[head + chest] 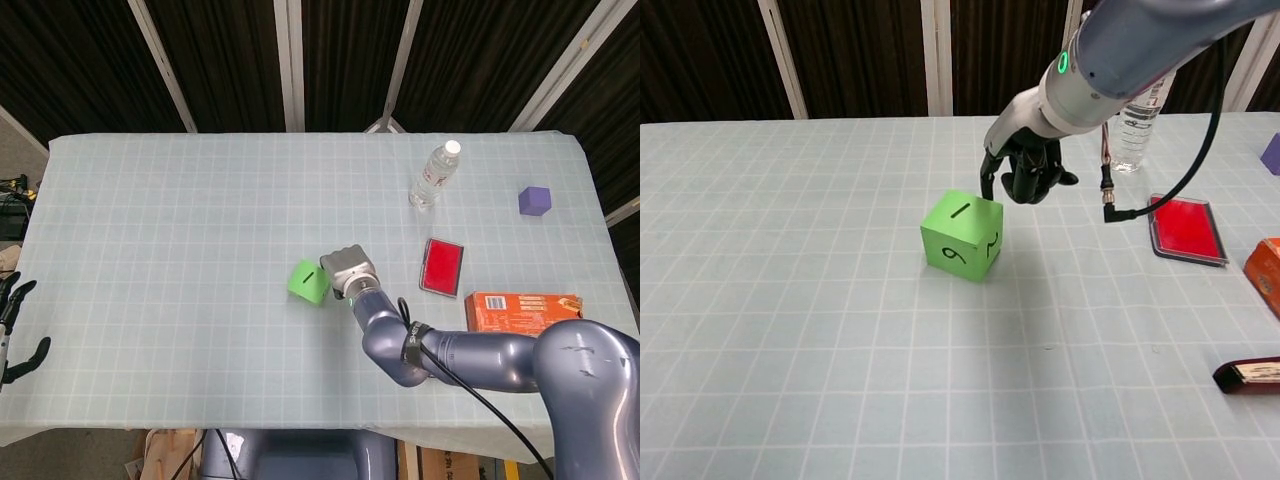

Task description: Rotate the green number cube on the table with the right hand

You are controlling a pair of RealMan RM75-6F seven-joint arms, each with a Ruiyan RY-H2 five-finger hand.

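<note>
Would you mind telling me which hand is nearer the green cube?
Right. The right hand hovers at the green cube's far right corner; the left hand hangs off the table's left edge.

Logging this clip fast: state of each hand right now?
Left hand: open, holding nothing, at the table's left edge.
Right hand: fingers curled, holding nothing, a fingertip at the green number cube's top back corner.

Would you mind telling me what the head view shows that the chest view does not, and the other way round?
Only the head view shows the left hand at the table's left edge, the whole purple cube and the bottle's cap. Only the chest view shows the numbers on the green cube's sides and a dark flat object near the front right edge. Both show the right hand with curled fingers behind the cube, the water bottle, the red case and the orange box.
</note>
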